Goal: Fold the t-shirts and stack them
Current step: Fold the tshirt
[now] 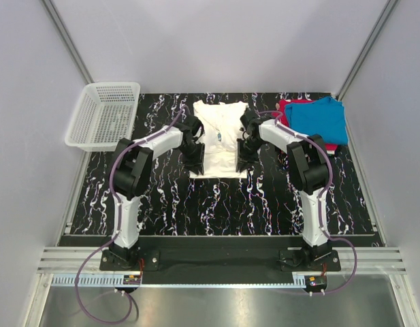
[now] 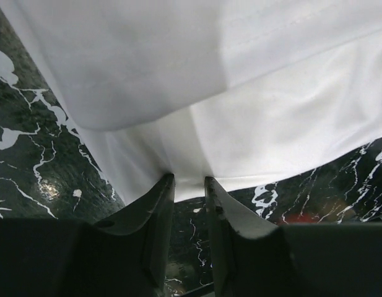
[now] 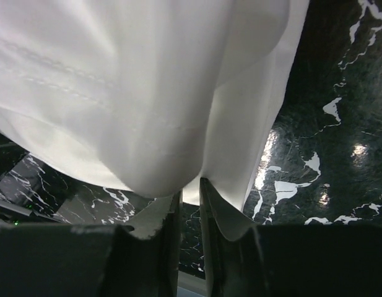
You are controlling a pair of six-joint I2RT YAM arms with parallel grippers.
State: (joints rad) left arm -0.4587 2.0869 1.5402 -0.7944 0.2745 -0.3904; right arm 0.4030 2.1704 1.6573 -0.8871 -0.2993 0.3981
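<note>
The white t-shirt (image 1: 220,136) lies partly folded in the middle of the black marbled table (image 1: 216,204), a small blue logo on its chest. My left gripper (image 1: 194,161) sits at its lower left edge, and in the left wrist view this gripper (image 2: 189,179) is still closing, slightly open, at the edge of the white cloth (image 2: 240,93). My right gripper (image 1: 246,160) mirrors it at the lower right edge. Seen from the right wrist, that gripper (image 3: 189,185) is still closing, slightly open, by a bulging fold of the shirt (image 3: 147,93). A blue t-shirt (image 1: 323,119) lies over a red one (image 1: 286,105) at the back right.
A white mesh basket (image 1: 104,116) stands at the back left corner, overhanging the table edge. Grey walls close in the back and both sides. The arm bases are bolted to the rail at the near edge.
</note>
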